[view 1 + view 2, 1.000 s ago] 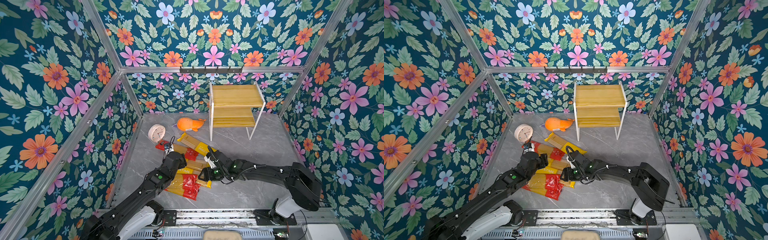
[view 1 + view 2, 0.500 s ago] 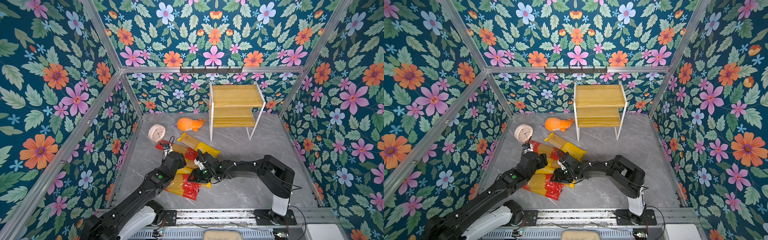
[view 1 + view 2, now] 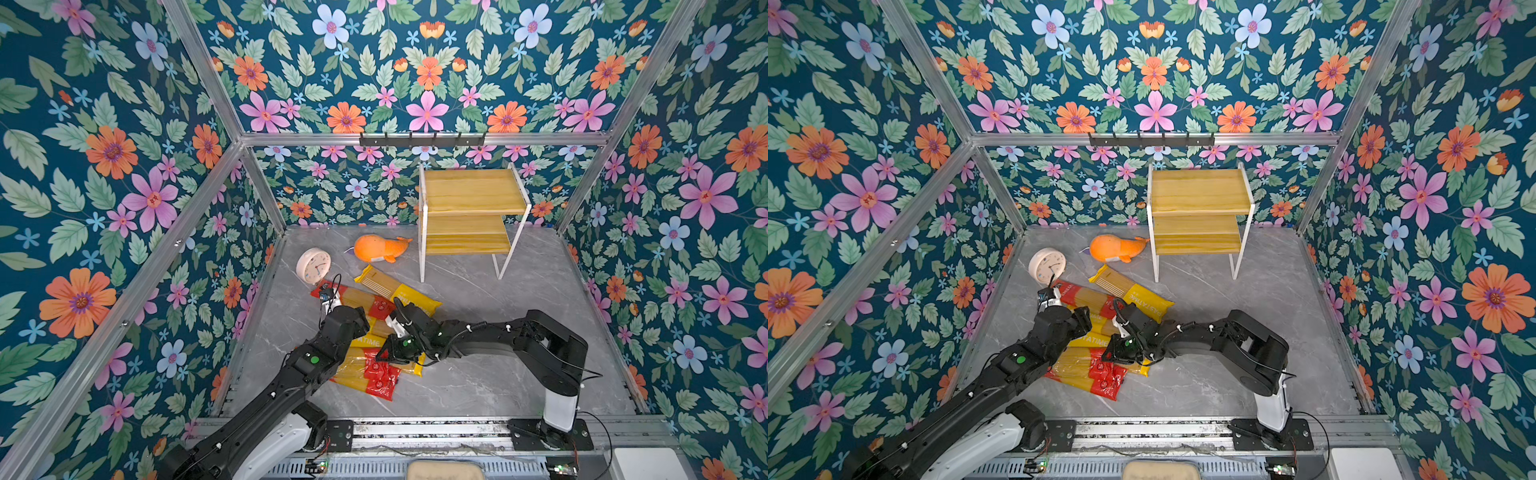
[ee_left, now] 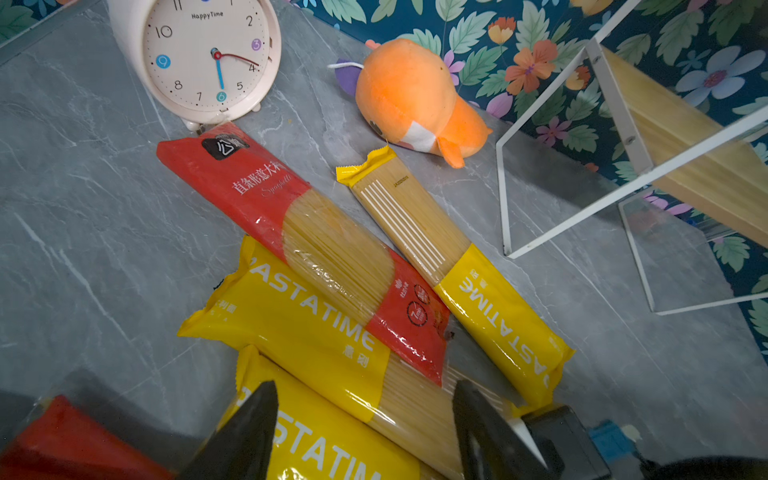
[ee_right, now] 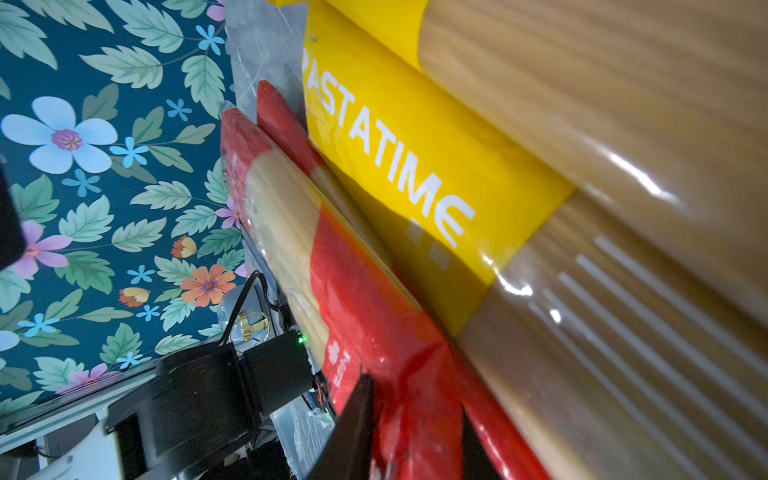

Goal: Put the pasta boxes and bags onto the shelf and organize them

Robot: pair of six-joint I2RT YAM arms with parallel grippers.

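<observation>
My right gripper (image 5: 415, 395) pinches a red-ended pack (image 5: 365, 299); from above my wrist (image 3: 419, 332) hides the grip. My left gripper (image 4: 365, 384) stands spread over a yellow pack (image 4: 324, 436).

white round clock (image 3: 313, 266) stands on the grey stone-look floor (image 3: 540, 316), at abt 10 o'clock of the floor, near the side wall. its face (image 4: 199, 45) says "happytime"; blue hand at 6, red hand near 4. orange toy whale (image 3: 380, 248) lies at abt 2 o'clock from the clock, close but not touching. black hook rail (image 3: 422, 140) sits on a silver bar (image 3: 291, 139) at 12 o'clock, up on the back wall. walls (image 3: 124, 174) have big flowers & leaves all round.
</observation>
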